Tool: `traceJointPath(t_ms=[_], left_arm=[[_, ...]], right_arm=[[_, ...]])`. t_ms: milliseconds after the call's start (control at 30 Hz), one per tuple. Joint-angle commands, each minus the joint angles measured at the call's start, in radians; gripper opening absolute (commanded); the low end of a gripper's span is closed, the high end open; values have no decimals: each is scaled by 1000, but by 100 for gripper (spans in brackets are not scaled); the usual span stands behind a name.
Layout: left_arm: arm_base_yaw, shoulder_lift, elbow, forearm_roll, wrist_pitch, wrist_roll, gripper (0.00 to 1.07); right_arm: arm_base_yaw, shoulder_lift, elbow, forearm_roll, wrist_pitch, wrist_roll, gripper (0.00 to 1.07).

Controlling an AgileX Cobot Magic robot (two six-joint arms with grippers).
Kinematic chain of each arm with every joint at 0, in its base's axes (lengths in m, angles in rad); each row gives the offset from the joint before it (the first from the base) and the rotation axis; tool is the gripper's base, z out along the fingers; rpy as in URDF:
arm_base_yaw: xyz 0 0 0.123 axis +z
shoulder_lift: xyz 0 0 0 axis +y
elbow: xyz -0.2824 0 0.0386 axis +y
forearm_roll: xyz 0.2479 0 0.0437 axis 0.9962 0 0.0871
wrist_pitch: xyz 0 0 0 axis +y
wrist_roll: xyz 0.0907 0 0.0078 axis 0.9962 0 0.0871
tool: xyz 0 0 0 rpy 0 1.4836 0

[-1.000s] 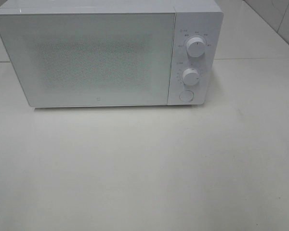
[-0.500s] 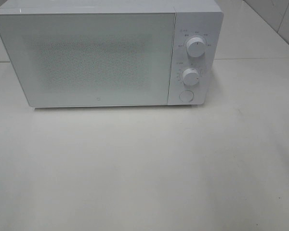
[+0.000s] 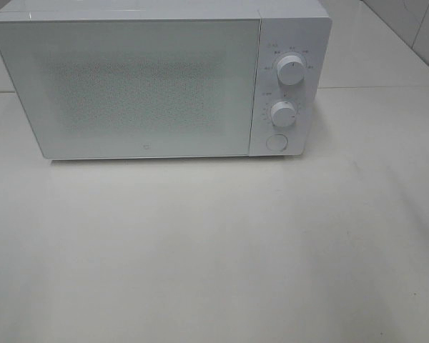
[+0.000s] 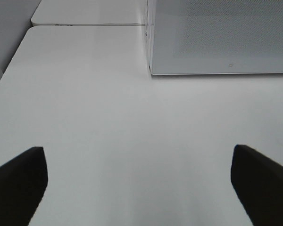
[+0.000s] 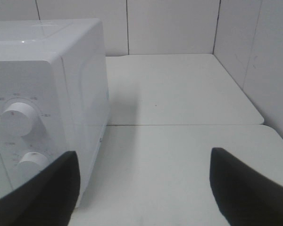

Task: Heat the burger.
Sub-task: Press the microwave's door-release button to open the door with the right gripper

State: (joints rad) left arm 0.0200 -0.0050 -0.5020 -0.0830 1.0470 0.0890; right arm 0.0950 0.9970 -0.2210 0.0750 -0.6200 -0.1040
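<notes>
Item: microwave [image 3: 143, 86], white, on a white table [image 3: 214, 250]. Door [image 3: 129, 86] shut.

Controls: upper knob [image 3: 291, 71], lower knob [image 3: 283, 114], round button [image 3: 275, 141] beneath.

Burger: in no view; whether it sits behind the frosted door cannot be told.

Left gripper [image 4: 137, 155]: fingers spread wide, empty, low over bare table near the door's lower corner.

Right gripper [image 5: 144, 157]: fingers well apart, empty, just beside the control side.

Step, judged: opening stage, nothing loaded or set.

Next move, judged: a press on the round button, likely the door release.

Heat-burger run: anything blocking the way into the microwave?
Yes: the door of the microwave is shut across its front, closing off the inside. The burger shows in no view, so where it sits cannot be judged.
</notes>
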Motion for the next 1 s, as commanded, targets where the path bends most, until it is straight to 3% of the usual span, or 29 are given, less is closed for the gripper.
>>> traceJointPath(t_ms=[33, 133, 233, 300, 367, 400, 467, 500, 600, 667, 1000], left_arm=[[4, -20, 3, -11, -12, -3, 103], [4, -20, 3, -11, -12, -3, 103], [4, -20, 3, -11, -12, -3, 103], [4, -20, 3, -11, -12, -3, 103], [4, -20, 3, -11, -12, -3, 103], [4, -20, 3, -11, -12, -3, 103], [4, -20, 3, -11, -12, -3, 103], [4, -20, 3, -11, -12, -3, 103], [4, -20, 3, -11, -12, -3, 103], [4, -20, 3, -11, -12, -3, 103], [4, -20, 3, -11, -12, -3, 103]], right_arm=[[-2, 50, 16, 48, -108, -41, 76], [-2, 116, 31, 82, -173, -41, 76], [70, 197, 44, 170, -245, -73, 76], [158, 257, 46, 266, -285, -149, 76], [185, 280, 46, 297, -302, -175, 76], [255, 321, 46, 371, -351, -209, 76], [290, 343, 46, 406, -378, -221, 76], [353, 380, 45, 470, -422, -227, 76], [386, 400, 41, 507, -439, -228, 76], [493, 470, 14, 590, -483, -236, 76], [662, 591, -95, 640, -484, -252, 76]])
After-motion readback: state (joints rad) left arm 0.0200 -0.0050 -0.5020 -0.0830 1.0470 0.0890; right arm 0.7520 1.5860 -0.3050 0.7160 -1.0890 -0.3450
